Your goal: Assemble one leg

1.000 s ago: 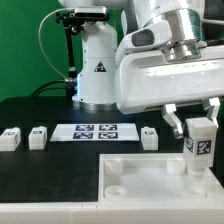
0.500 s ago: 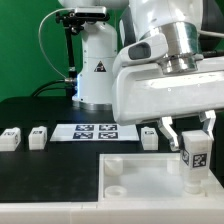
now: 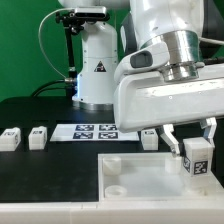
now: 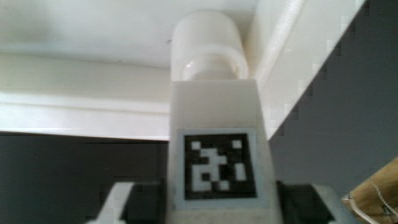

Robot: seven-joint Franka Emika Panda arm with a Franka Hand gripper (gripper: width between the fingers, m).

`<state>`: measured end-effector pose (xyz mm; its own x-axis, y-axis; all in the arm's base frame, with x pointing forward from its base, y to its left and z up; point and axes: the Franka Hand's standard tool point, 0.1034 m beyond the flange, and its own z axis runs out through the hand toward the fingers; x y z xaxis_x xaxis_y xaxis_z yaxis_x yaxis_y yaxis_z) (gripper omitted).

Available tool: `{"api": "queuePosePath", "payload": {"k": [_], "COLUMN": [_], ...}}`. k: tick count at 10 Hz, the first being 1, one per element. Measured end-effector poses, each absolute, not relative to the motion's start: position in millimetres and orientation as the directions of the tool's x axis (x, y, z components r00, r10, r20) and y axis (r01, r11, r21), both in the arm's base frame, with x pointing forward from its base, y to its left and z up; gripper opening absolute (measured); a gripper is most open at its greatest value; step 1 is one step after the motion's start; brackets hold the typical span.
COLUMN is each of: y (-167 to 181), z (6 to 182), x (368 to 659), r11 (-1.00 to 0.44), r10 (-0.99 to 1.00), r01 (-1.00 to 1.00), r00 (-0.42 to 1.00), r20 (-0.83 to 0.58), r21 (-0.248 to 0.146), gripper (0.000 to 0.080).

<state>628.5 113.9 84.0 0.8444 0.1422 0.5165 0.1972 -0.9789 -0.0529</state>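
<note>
The largest thing near my pincer (image 3: 196,146) is the white square board (image 3: 140,176). It lies flat on the table (image 3: 30,112), directly beneath the pincer and spreading away from it, with round sockets (image 3: 112,160) at its corners. Beyond the pincer, well apart from it, lies the marker board (image 3: 95,130), and three spare legs (image 3: 38,136) sit in the same row.

The leg (image 3: 197,160) is in the pincer itself, pinched between the two fingers (image 4: 121,206). It stands upright over the white square board. Its lower end probably sits in the board's corner socket, though I cannot be sure from this angle.

I judge the leg to be light, stiff moulded plastic that will neither bend nor crush. It is smooth, though, so it could twist in the grip under a sideways push. The best hold is where I have it now, on the flat faces either side of the tagged one. That leaves the round end (image 4: 210,50) free for a socket.

The leg carries a black-and-white square tag (image 4: 217,165), and the marker board has similar ones. A triangular warning sticker (image 3: 100,69) sits on the arm's base behind the pincer. I can read no words or brand anywhere.
</note>
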Motion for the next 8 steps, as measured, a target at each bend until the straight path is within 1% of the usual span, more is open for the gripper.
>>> {"api": "queuePosePath", "payload": {"k": [1,2,3,4,5,8], "y": [113.9,113.9,113.9,113.9,113.9,113.9], "z": [83.9,83.9,83.8,83.8,83.8,83.8], "x": [628.5,628.5,628.5,628.5,628.4,628.4], "r11": [-0.979,-0.979,-0.979,-0.979,-0.979,-0.979], "r10": [0.142,0.142,0.142,0.142,0.142,0.142], "r01": [0.197,0.197,0.197,0.197,0.197,0.197], "r00": [0.844,0.844,0.845,0.845,0.845,0.845], "r20": [0.516,0.516,0.516,0.516,0.516,0.516], "r21": [-0.053,-0.053,-0.053,-0.053,-0.053,-0.053], "gripper": [0.0291,0.0467,0.0591,0.0591,0.0637,0.0648]}}
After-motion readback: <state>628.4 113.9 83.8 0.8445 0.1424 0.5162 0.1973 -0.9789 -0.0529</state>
